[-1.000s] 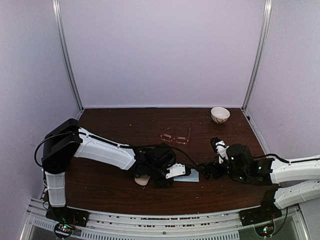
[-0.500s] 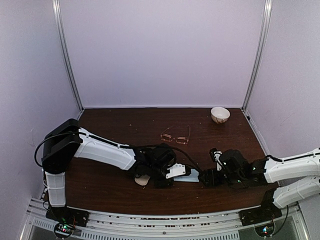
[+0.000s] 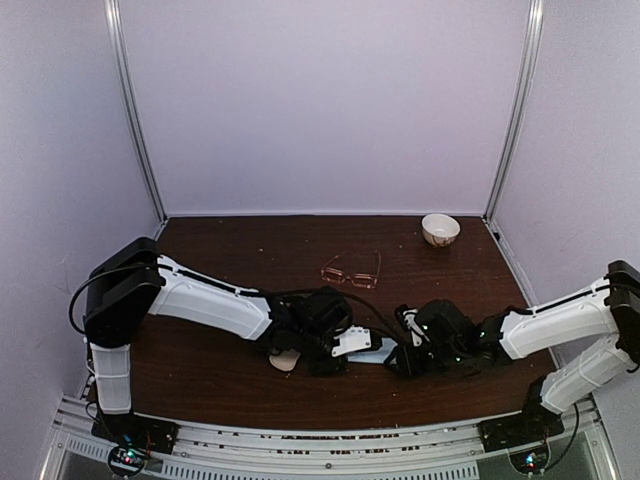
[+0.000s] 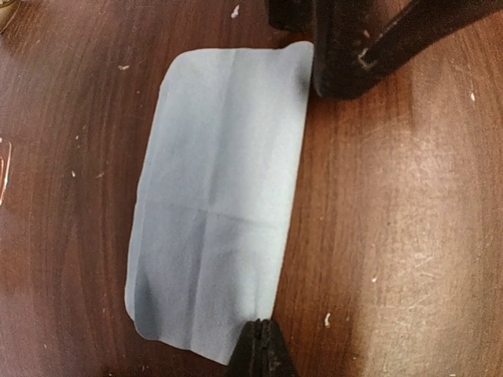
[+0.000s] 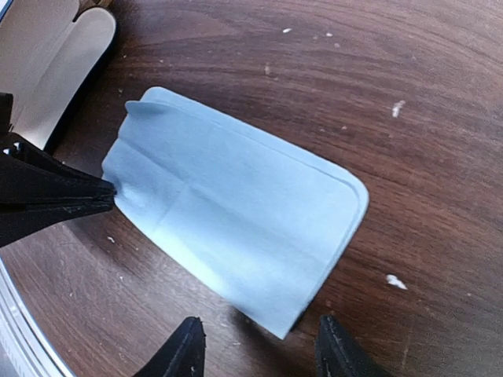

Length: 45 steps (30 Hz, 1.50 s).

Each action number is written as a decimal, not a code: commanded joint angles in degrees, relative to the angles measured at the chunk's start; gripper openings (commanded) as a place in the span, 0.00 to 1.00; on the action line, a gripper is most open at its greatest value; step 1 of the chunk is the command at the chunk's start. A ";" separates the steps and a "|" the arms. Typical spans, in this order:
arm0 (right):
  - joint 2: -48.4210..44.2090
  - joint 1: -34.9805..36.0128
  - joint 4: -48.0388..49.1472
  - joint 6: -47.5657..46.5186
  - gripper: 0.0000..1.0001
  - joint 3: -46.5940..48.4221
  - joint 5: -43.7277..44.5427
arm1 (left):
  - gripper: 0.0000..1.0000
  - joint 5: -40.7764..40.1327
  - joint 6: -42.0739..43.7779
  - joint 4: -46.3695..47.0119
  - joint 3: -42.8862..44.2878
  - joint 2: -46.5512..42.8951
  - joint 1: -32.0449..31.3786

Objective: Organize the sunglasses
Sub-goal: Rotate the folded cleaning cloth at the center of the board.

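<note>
wood table (image 3: 220,372) w/ sunglasses (image 3: 352,270), blue cloth (image 4: 220,196) in l gripper (image 4: 259,339)

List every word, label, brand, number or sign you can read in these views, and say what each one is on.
None can be read in any view.
The blue cloth is plain, only fold creases.
The sunglasses and the bowl show no marking at this size.
The boards at the arm bases show small lights; any print there is too small to read.
</note>
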 commanded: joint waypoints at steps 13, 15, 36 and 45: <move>5.49 0.95 -2.39 -0.50 0.26 1.74 -2.71 | 0.00 0.76 -1.10 0.21 0.12 0.72 -0.20; 5.84 0.88 -2.40 -0.52 0.24 1.67 -1.95 | 0.00 0.77 -1.15 0.29 0.12 0.68 -0.20; 1.33 0.90 -10.27 -4.13 0.00 3.48 5.32 | 0.00 6.85 -5.14 0.17 -0.90 -3.66 -0.20; -3.00 0.89 -13.94 -5.55 0.00 5.74 3.88 | 0.00 9.17 -9.59 0.88 -2.56 -7.39 -0.29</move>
